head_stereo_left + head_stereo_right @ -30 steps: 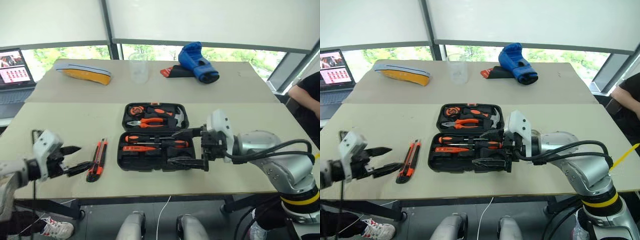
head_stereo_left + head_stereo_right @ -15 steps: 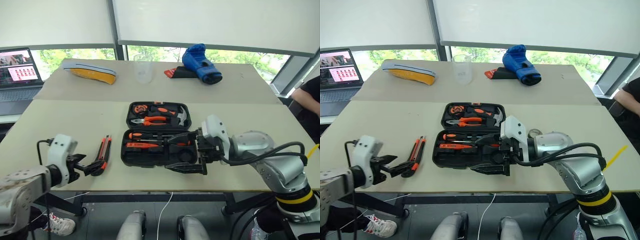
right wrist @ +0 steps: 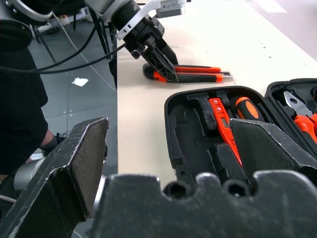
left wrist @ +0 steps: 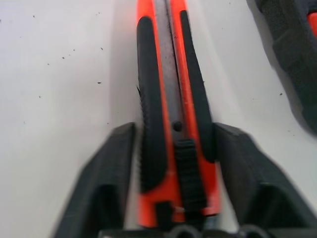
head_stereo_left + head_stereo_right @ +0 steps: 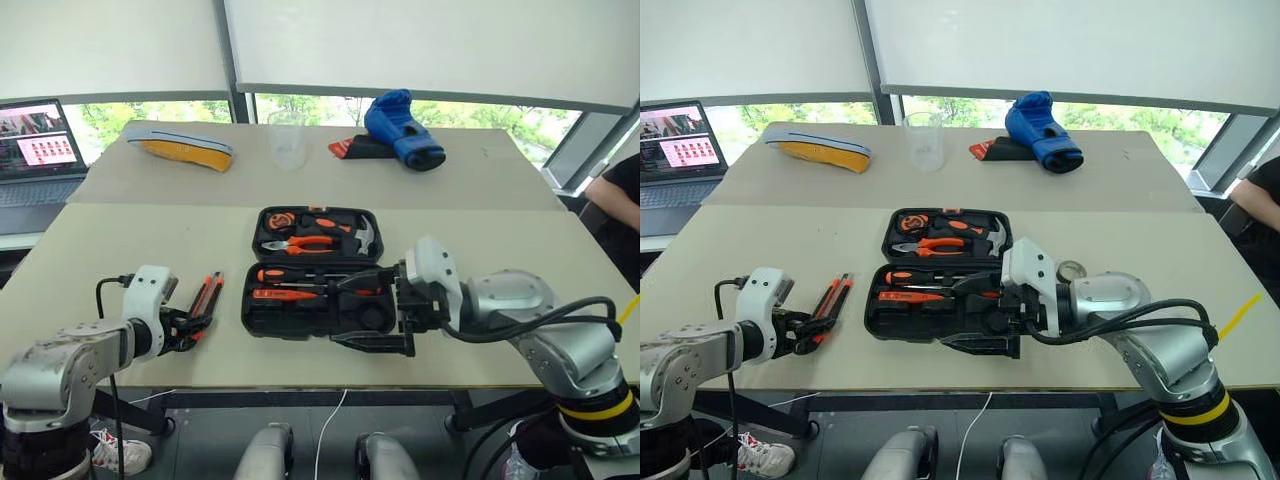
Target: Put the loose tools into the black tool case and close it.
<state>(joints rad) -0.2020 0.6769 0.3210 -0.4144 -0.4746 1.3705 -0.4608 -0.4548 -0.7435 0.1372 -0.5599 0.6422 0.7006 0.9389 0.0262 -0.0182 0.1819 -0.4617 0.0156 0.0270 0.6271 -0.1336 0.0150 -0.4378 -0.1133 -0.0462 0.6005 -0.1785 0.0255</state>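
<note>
A: Left wrist view, your left hand (image 4: 171, 163) straddles the orange-and-black utility knife (image 4: 171, 124). One finger (image 4: 106, 183) on each side of the handle, knife lying flat on the bench (image 4: 54, 74). Can't tell if the pads actually press it or just sit beside it.

B: Where's the knife against the case?

A: Just left of the black tool case (image 5: 310, 275), apart from it, near the bench's front edge. The case lies open and flat, mid-bench. Front half holds a black-and-orange screwdriver (image 5: 300, 273) and a small all-orange one (image 5: 283, 294); back half holds the pliers (image 5: 298, 243) and hammer (image 5: 362, 235).

B: Your right hand?

A: Right hand (image 5: 372, 308) is at the case's front right corner, fingers wide apart, nothing between them. From the right wrist view it looks across the open case toward the knife.

B: Anything else on the bench?

A: Blue boxing glove (image 5: 398, 128) at the far edge and a clear cup (image 5: 924, 139) beside it.
</note>
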